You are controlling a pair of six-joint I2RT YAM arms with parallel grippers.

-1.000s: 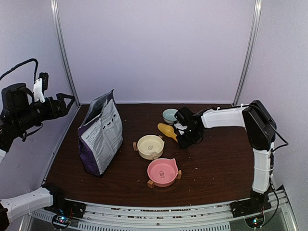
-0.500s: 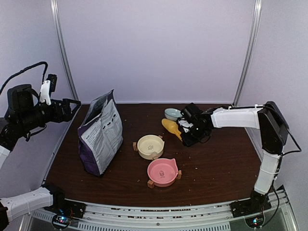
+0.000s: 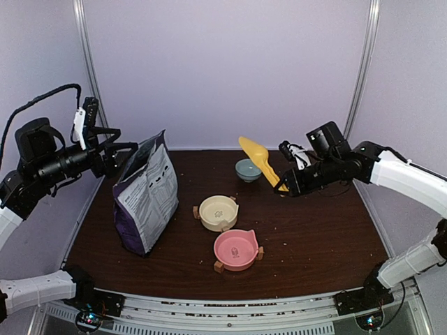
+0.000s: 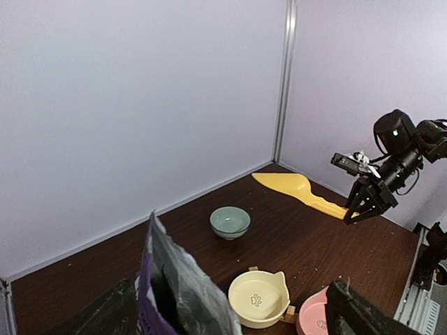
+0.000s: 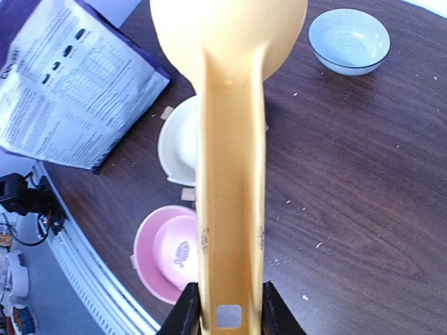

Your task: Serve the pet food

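Note:
My right gripper point(image 3: 286, 185) is shut on the handle of the yellow scoop point(image 3: 255, 155) and holds it in the air, bowl end tilted up over the table's back middle. In the right wrist view the scoop point(image 5: 230, 139) fills the centre, its handle end between my fingers point(image 5: 183, 313). The scoop looks empty. My left gripper point(image 3: 120, 149) is open, just left of the top of the purple-and-white bag point(image 3: 147, 195). In the left wrist view the bag's open top point(image 4: 181, 286) stands between my spread fingers point(image 4: 363, 315). No kibble shows; the bag's inside is dark.
A cream bowl point(image 3: 218, 211) sits at mid-table, a pink bowl point(image 3: 236, 249) in front of it, and a small teal bowl point(image 3: 246, 169) at the back. Pale crumbs lie scattered on the dark table point(image 3: 314, 230). Walls close in the back and sides.
My right arm has lifted the yellow scoop off the table and drawn back to the right. My left gripper has moved right and up, close to the bag's top.

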